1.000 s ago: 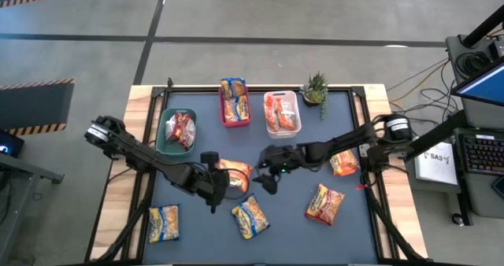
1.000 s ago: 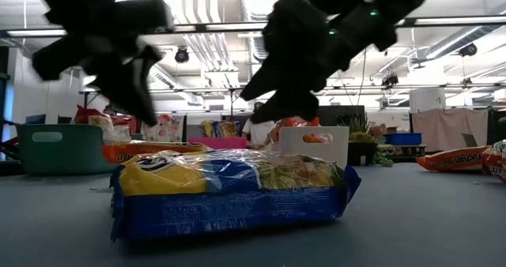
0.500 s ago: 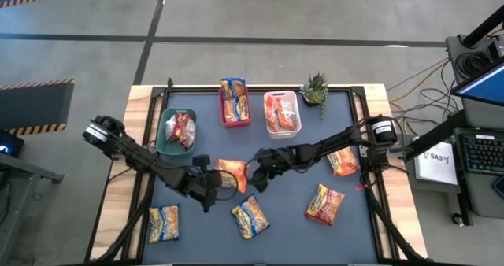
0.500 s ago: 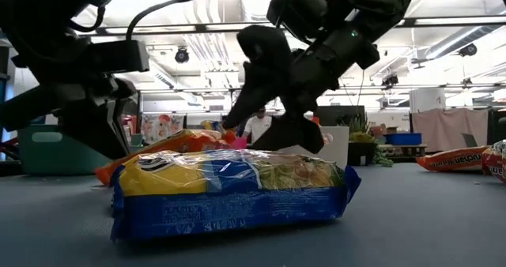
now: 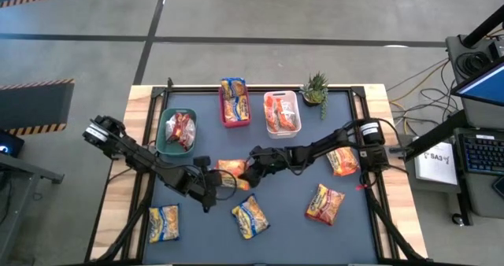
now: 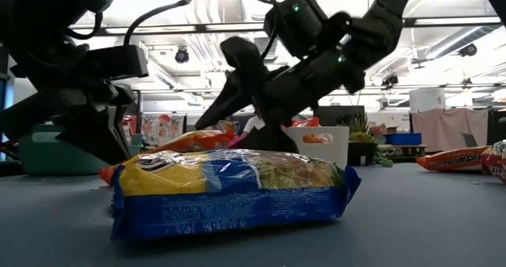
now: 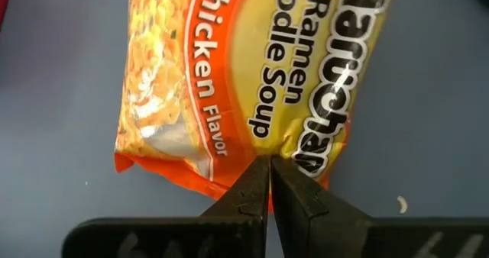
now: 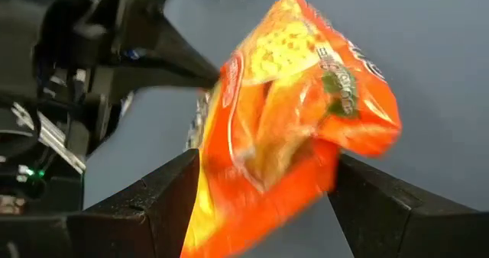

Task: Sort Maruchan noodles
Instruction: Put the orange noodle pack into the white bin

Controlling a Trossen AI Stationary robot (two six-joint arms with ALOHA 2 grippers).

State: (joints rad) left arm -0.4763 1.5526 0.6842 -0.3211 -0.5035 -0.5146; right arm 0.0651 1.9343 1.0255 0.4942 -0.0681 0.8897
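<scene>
Since half a second earlier the right gripper had slid further left along the mat and closed in on the orange packet, whose raised end it now straddled; the left gripper had hardly shifted. A second ago the two were well apart, with the packet lying flatter by the left one.

The left gripper's fingers were pressed together, pinching the sealed edge of the orange packet. In the right wrist view the right fingers stood wide open on either side of the packet, one at each flank; whether they touched it could not be told. In the low view the packet was tilted up between the two arms, near the mat's middle.

Other packets lay loose: a yellow-and-blue one in front, another at front left, two orange ones at right. More sat in the green bin, red bin and white bin.
</scene>
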